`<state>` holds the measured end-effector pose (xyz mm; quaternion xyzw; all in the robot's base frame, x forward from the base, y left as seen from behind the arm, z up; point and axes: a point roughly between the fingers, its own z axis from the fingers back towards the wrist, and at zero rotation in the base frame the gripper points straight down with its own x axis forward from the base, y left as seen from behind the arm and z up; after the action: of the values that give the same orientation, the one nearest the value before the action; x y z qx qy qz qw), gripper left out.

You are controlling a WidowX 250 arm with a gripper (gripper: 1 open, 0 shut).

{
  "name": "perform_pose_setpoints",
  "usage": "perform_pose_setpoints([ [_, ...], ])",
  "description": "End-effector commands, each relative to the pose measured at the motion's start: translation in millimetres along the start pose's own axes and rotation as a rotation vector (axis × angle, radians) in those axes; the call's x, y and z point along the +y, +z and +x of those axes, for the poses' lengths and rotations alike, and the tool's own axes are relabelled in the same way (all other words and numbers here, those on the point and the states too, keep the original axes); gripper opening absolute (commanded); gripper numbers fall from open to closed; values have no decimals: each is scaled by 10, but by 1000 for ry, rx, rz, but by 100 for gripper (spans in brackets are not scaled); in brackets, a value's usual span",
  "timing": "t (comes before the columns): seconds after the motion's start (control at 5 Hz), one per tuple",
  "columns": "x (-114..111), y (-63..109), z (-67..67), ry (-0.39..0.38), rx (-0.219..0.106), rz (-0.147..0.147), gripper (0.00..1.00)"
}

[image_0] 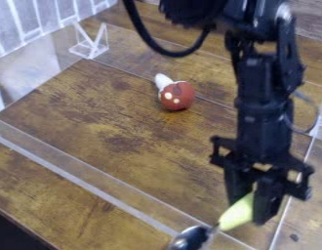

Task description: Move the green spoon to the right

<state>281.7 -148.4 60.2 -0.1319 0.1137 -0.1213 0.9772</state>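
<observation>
The green spoon hangs tilted in my gripper [259, 202], near the lower right of the camera view. Its yellow-green handle [238, 215] shows between and just below the black fingers [272, 198]. The silver bowl [191, 237] points down and to the left, almost at the picture's bottom edge, low over the wooden table [99, 117]. The gripper points steeply down and is shut on the handle. The frame is blurred by motion.
A red round apple-like object [177, 95] with a white tip lies at the middle of the table. A clear plastic wall [86, 186] runs along the front edge. A clear stand [88, 41] sits at the back left.
</observation>
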Motion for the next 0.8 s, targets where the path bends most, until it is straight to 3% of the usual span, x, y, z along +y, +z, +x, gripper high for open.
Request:
perform_pose_setpoints([
  [0.0,257,41,57,103,-52,-29,0],
  [0.4,24,181,37,87,-45,-23,0],
  [0.6,17,154,62,70,-37,-18,0],
])
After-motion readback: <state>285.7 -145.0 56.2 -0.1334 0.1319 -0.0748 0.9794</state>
